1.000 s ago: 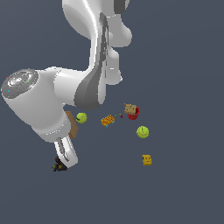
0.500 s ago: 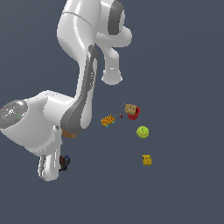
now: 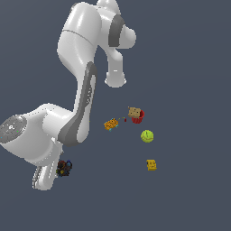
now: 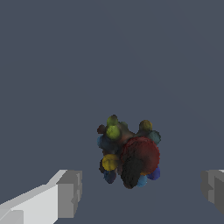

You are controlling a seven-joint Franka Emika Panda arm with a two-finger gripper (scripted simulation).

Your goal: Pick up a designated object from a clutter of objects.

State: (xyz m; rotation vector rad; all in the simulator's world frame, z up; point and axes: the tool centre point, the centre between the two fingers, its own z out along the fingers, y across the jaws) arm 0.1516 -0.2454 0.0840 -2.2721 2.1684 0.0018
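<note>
The designated object (image 3: pixel 64 168) is a small dark lump with blue, red and green specks, lying on the floor at the exterior view's lower left, right beside the arm's white wrist. In the wrist view the designated object (image 4: pixel 129 153) sits between my fingers but slightly ahead of the tips. My gripper (image 4: pixel 141 189) is open, with one grey fingertip (image 4: pixel 70 192) on one side and the other at the frame's edge, neither touching the lump. In the exterior view the arm hides the fingers.
The rest of the clutter lies toward the exterior view's right: an orange-yellow block (image 3: pixel 111 124), a tan cube (image 3: pixel 134 112) against a red cup (image 3: pixel 139 118), a yellow-green ball (image 3: pixel 146 136) and another orange-yellow block (image 3: pixel 151 164). The arm's bulk covers the floor behind the lump.
The arm's lower links have swung toward the exterior view's left and now cover the ball seen there before. The lump has stayed in place.
</note>
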